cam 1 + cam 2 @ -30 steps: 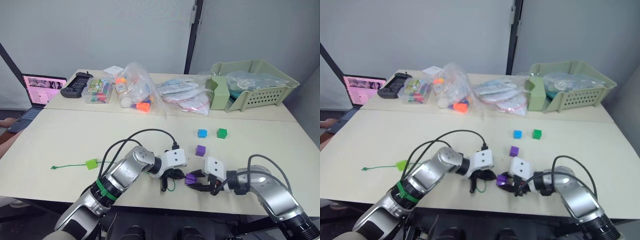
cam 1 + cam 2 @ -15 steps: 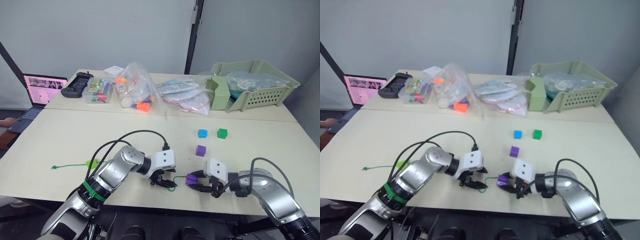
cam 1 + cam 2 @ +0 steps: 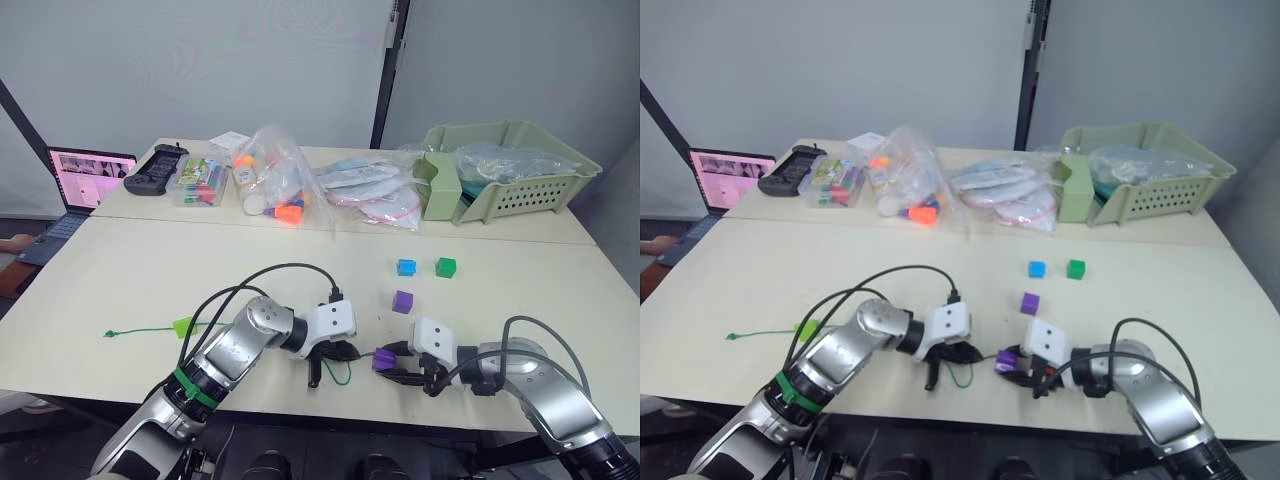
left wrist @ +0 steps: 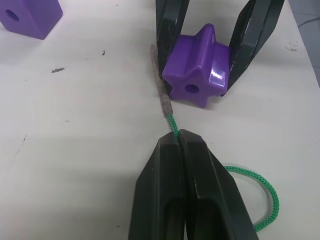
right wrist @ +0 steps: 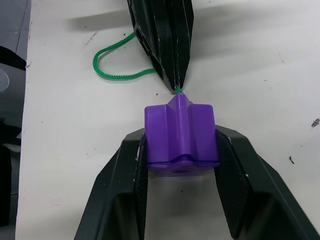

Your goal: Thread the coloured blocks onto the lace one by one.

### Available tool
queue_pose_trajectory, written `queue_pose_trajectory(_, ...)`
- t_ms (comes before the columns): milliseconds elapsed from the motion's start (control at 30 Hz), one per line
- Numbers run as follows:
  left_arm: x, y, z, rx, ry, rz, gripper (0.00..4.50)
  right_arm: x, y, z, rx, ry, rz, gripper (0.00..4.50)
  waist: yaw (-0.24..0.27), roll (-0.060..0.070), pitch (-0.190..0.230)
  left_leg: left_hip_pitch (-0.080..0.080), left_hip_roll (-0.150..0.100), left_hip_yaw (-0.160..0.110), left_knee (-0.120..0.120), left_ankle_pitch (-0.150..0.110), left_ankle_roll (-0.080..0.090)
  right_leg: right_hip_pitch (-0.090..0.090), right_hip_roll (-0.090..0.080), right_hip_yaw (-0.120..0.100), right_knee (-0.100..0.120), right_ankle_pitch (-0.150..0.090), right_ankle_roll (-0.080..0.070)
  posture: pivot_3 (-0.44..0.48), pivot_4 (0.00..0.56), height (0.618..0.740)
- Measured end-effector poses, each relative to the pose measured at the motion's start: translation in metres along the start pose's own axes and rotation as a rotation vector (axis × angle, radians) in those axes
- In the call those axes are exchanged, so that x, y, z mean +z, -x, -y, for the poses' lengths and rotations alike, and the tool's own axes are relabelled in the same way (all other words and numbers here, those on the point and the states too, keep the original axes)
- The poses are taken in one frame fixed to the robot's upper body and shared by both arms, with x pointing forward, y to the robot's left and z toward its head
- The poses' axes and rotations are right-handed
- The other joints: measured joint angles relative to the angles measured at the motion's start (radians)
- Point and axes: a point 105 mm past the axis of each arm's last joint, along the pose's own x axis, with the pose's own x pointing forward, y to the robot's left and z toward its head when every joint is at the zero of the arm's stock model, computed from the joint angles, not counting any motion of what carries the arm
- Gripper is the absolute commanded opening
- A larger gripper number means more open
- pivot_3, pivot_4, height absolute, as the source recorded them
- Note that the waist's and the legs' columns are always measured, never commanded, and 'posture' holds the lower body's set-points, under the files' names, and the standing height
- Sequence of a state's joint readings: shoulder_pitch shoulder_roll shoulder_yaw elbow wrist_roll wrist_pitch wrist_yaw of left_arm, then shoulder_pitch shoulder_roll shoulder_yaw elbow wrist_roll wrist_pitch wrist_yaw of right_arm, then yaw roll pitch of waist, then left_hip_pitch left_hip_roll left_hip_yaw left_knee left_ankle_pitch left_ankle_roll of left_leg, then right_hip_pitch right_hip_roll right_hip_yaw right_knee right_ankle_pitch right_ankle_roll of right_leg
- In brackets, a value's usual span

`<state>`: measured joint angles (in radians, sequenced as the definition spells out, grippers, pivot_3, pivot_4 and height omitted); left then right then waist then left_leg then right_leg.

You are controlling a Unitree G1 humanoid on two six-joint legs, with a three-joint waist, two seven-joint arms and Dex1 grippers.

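The work surface is a pale cream table (image 3: 120, 270) with a second table butted against its far edge; a grey wall stands behind. On the far table are a black controller (image 3: 153, 170), clear bags (image 3: 270, 180) of toy pieces and a green basket (image 3: 505, 170).

The left gripper (image 4: 178, 137) is clenched on the lace (image 4: 255, 180) just behind its tan tip (image 4: 161, 90). The right gripper (image 5: 181, 145) grasps a purple block (image 5: 180, 135), star-shaped in section, between its two fingers.

The head views show the two grippers facing each other near the table's front edge, with the lace running left from the left gripper to a lime block (image 3: 184, 326) and on to its free end. The left wrist view shows detail the head views lack: the tip lies on the table beside the held block, to one side of the block's hole, not in it. It also shows the second purple block (image 4: 30, 17) lying nearby.

The blue block (image 3: 405, 267) and dark green block (image 3: 445, 267) sit side by side, well apart from the grippers. On the table between them and the grippers is the second purple block.
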<state>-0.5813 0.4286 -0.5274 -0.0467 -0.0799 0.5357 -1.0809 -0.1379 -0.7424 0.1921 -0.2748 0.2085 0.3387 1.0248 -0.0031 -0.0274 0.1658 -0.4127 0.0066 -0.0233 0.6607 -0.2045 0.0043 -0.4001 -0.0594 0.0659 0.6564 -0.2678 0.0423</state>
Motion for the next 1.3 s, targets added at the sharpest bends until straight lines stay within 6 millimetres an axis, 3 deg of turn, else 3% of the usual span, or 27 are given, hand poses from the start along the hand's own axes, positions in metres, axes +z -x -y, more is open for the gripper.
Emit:
queue_pose_trajectory(333, 0.011, -0.018, 0.006, -0.041, -0.049, 0.024, 0.00, 0.001, 0.001, -0.001, -0.001, -0.004, -0.008, 1.35, 0.000, 0.000, 0.000, 0.000, 0.000, 0.000, 0.000, 0.000, 0.000, 0.000, 0.000, 0.000, 0.000, 0.000, 0.000, 0.000, 0.150, 0.740)
queue_pose_trajectory(600, 0.012, -0.018, 0.001, -0.026, -0.066, 0.013, 0.00, 0.001, 0.001, -0.001, 0.000, -0.005, -0.013, 1.35, 0.000, 0.000, 0.000, 0.000, 0.000, 0.000, 0.000, 0.000, 0.000, 0.000, 0.000, 0.000, 0.000, 0.000, 0.000, 0.000, 0.150, 0.740)
queue_pose_trajectory(767, 0.006, -0.006, 0.000, -0.022, -0.081, -0.019, 0.00, 0.001, 0.001, -0.002, 0.003, -0.004, -0.012, 1.35, -0.004, 0.000, 0.000, 0.000, 0.000, 0.000, 0.000, 0.000, 0.000, 0.000, 0.000, 0.000, 0.000, 0.000, 0.000, 0.000, 0.150, 0.740)
queue_pose_trajectory(1000, -0.019, 0.043, -0.004, -0.015, -0.081, -0.132, 0.00, 0.000, 0.003, -0.002, 0.009, 0.006, -0.021, 1.35, -0.008, 0.000, 0.000, 0.000, 0.000, 0.000, 0.000, 0.000, 0.000, -0.001, 0.000, 0.000, 0.000, 0.000, 0.000, 0.000, 0.150, 0.740)
queue_pose_trajectory(1233, -0.025, 0.051, 0.003, -0.048, -0.093, -0.140, 0.00, 0.000, 0.004, -0.002, 0.014, 0.009, -0.023, 1.35, -0.007, 0.000, 0.000, -0.001, 0.001, 0.000, 0.000, 0.000, 0.000, -0.001, 0.000, 0.000, 0.000, 0.000, 0.000, 0.000, 0.150, 0.740)
queue_pose_trajectory(1300, -0.026, 0.052, 0.001, -0.036, -0.125, -0.150, 0.58, 0.000, 0.004, -0.002, 0.014, 0.008, -0.024, 1.35, -0.007, 0.000, 0.000, -0.001, 0.001, 0.000, 0.000, 0.000, 0.000, -0.001, 0.000, 0.000, 0.000, 0.000, 0.000, 0.000, 0.150, 0.740)
